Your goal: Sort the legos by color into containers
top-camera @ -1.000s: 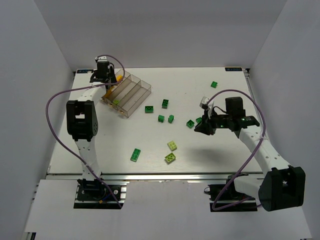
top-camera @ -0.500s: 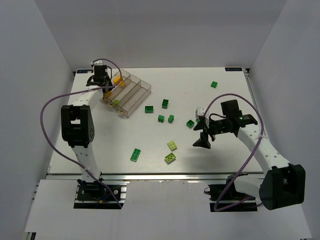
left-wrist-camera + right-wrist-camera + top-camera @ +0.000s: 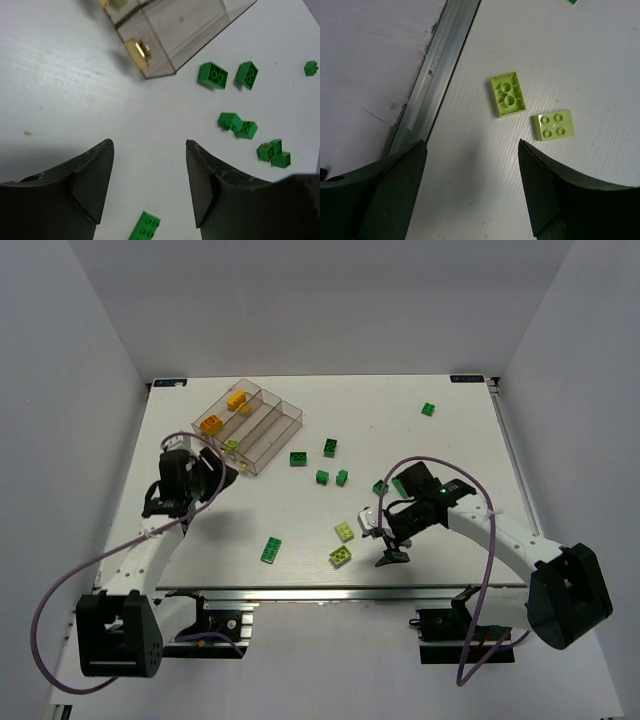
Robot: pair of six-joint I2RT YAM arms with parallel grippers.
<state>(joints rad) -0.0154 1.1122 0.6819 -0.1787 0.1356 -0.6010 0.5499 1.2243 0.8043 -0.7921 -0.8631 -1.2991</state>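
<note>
Yellow, orange and lime bricks [image 3: 238, 398] sit in the tray [image 3: 278, 426]; greens [image 3: 298, 458] and two limes [image 3: 508, 94] lie loose. The left gripper [image 3: 148, 150] and right gripper [image 3: 471, 145] gape empty.

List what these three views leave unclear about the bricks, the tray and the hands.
Left wrist view: the tray is cut off by the top edge; a yellowish brick behind its tinted wall is blurred, true colour and compartment unclear.
Right wrist view: a dark green brick is only a sliver at the top edge.
Top view: the left hand merges with its arm and shadow; its opening is unreadable there.
</note>
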